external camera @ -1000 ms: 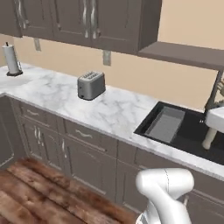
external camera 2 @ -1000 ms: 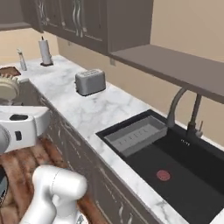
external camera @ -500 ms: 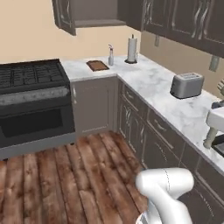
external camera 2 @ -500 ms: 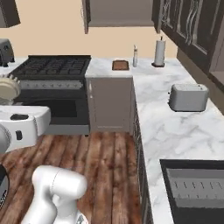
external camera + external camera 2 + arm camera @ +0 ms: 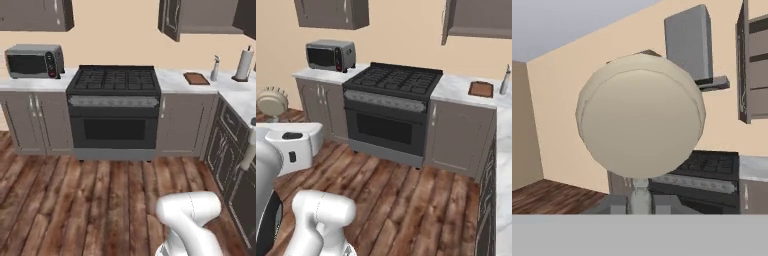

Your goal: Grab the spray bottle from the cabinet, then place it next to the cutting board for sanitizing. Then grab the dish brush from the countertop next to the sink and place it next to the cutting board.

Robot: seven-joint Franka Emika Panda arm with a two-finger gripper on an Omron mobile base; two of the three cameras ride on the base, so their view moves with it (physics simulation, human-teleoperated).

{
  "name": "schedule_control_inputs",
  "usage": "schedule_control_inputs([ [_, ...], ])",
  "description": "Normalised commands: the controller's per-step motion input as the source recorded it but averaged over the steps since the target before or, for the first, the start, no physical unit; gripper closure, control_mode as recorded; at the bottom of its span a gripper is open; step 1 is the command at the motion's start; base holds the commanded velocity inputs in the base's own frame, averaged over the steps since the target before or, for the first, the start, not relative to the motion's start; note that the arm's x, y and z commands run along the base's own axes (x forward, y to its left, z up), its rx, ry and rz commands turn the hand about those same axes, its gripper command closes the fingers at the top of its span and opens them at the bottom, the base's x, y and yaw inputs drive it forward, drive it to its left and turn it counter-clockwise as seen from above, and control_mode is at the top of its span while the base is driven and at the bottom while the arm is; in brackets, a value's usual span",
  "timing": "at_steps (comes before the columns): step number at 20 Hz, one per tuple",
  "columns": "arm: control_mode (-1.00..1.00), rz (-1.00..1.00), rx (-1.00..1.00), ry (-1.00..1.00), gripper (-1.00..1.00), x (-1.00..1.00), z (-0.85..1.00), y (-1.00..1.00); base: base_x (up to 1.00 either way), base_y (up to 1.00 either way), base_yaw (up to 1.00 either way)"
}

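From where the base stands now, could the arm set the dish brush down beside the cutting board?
Probably not yet. The cutting board lies on the far countertop by the spray bottle, across open floor. The gripper, shut on the dish brush, is well short.

At the upper right of the left base view, you have bare surface (image 5: 172,80) left of the cutting board (image 5: 196,78), while the spray bottle (image 5: 215,68) and paper towel roll (image 5: 244,63) crowd its right side beneath the open cabinet (image 5: 200,17).

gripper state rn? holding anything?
Gripper: jaws closed on the handle of the dish brush, its round cream head up close in the hand view.
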Motion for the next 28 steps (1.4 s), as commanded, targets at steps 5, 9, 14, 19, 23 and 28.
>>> schedule_control_inputs([
  [5,1.00,0.00,0.00,0.00,1.00,0.00,0.00,0.00,0.99,0.07,-0.27],
  [9,1.00,0.00,0.00,0.00,1.00,0.00,0.00,0.00,1.00,0.00,-0.43],
  [14,1.00,0.00,0.00,0.00,1.00,0.00,0.00,0.00,1.00,0.12,-0.31],
  [19,1.00,0.00,0.00,0.00,1.00,0.00,0.00,0.00,1.00,-0.01,-0.13],
  [23,1.00,0.00,0.00,0.00,1.00,0.00,0.00,0.00,1.00,-0.86,-0.01],
  [28,1.00,0.00,0.00,0.00,1.00,0.00,0.00,0.00,1.00,-0.58,0.00],
])
